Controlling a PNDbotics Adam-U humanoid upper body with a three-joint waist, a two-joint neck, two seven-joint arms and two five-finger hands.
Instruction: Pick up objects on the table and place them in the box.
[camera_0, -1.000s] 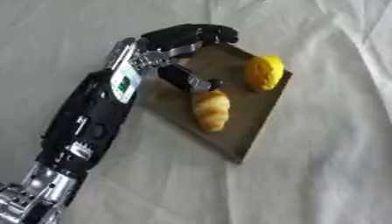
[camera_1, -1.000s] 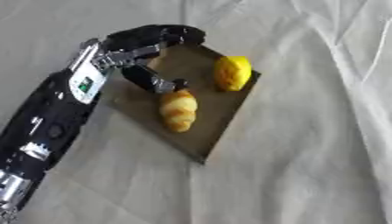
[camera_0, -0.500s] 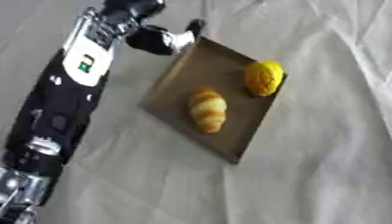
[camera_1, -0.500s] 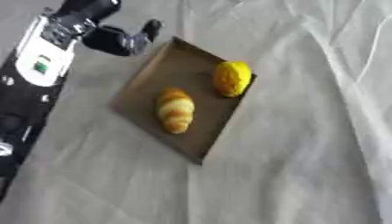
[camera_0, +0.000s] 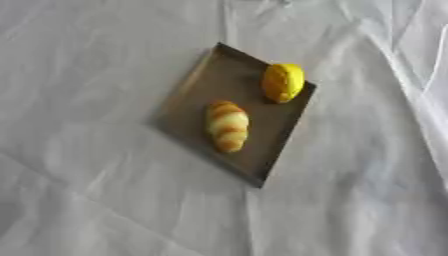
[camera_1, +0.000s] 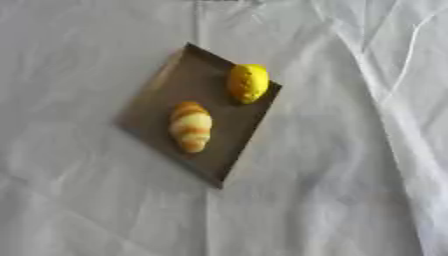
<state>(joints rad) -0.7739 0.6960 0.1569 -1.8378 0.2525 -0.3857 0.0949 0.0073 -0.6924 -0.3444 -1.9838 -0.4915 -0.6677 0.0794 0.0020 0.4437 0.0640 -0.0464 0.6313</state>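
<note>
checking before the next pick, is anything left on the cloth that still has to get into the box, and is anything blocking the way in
Nothing visible. The croissant and lemon already lie inside the box; the white cloth around it shows no other objects. Neither hand is in view.

Shallow brown box (camera_1: 153, 102) set askew on a creased white cloth (camera_1: 332, 165). Inside it, a croissant (camera_1: 191, 126) near the middle and a lemon (camera_1: 248, 83) against the right rim, apart.

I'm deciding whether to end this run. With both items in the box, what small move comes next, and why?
Probably none beyond keeping the arms back: the croissant and the yellow fruit both lie inside the box, nothing else shows on the white cloth, and no robot hand is in view.
</note>
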